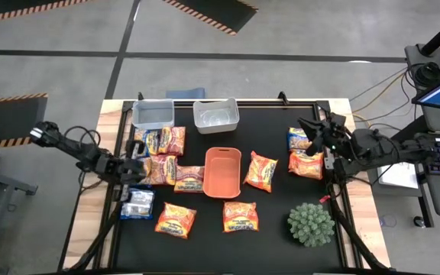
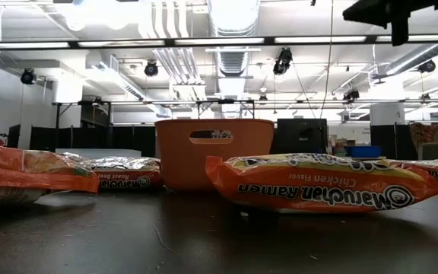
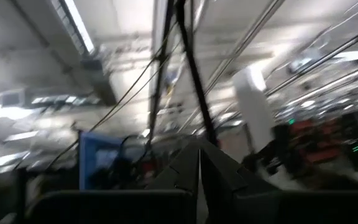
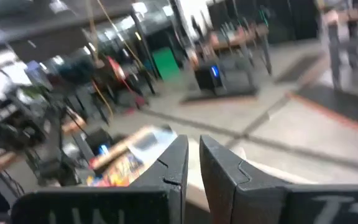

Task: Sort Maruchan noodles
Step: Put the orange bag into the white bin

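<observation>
Several Maruchan noodles packets lie flat on the black table: a cluster at the left (image 1: 163, 156), a pale silvery-blue one (image 1: 137, 203), orange ones near the front (image 1: 176, 220) (image 1: 240, 216), one beside the tray (image 1: 262, 171) and two at the right (image 1: 304, 153). In the low view one packet (image 2: 318, 183) lies closest. My left gripper (image 1: 138, 163) (image 3: 199, 167) hangs shut above the left cluster, pointing upward into the room. My right gripper (image 1: 309, 128) (image 4: 193, 155) is shut, raised level over the right-hand packets. Neither holds anything.
An orange rounded tray (image 1: 222, 171) (image 2: 214, 152) stands mid-table. Two bins (image 1: 153, 114) (image 1: 216, 115) stand along the far edge. A spiky green plant ball (image 1: 310, 224) sits at the near right. Bare black table shows in front of the tray.
</observation>
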`<action>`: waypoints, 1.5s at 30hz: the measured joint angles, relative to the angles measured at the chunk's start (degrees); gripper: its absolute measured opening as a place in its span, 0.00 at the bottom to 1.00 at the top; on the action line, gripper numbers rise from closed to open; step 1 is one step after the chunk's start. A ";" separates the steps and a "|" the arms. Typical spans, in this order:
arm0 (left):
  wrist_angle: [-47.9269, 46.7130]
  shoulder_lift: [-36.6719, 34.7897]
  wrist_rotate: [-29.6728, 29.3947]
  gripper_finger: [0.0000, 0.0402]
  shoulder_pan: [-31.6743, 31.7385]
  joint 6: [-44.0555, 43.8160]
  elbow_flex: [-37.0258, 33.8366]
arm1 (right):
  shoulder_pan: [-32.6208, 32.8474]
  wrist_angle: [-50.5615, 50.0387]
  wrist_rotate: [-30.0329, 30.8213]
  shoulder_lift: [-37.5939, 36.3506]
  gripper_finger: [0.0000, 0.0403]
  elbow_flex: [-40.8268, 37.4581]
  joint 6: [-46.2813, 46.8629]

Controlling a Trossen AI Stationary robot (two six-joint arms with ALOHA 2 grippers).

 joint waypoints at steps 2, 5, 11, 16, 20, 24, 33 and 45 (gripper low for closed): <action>-3.83 2.18 -7.06 0.00 -0.01 -0.66 2.30 | 0.00 -6.71 0.01 1.25 0.08 1.93 5.42; -10.93 5.80 -19.34 0.00 0.00 -3.78 5.61 | 0.00 -15.27 -0.94 2.69 0.08 3.24 13.73; -24.08 13.75 -34.60 0.00 0.07 -9.34 12.66 | 0.00 -28.11 -2.45 4.82 0.08 3.05 28.19; -29.10 20.73 -34.76 0.00 0.32 -7.85 17.88 | -0.75 -29.50 -2.46 6.54 0.08 3.03 34.30; -29.54 25.48 -34.85 0.00 1.54 -3.77 20.56 | -3.37 -25.76 -2.47 8.51 0.08 3.62 32.57; -29.67 28.64 -34.87 0.00 3.66 -2.02 22.43 | -6.85 -22.75 -6.68 11.57 0.08 4.75 28.01; -33.65 29.86 -34.90 0.00 10.55 0.98 23.97 | -14.75 -22.59 -28.71 19.11 0.08 5.92 26.98; -33.87 29.24 -34.94 0.00 16.45 7.41 23.97 | -17.09 -32.81 -45.06 26.06 0.08 5.91 33.27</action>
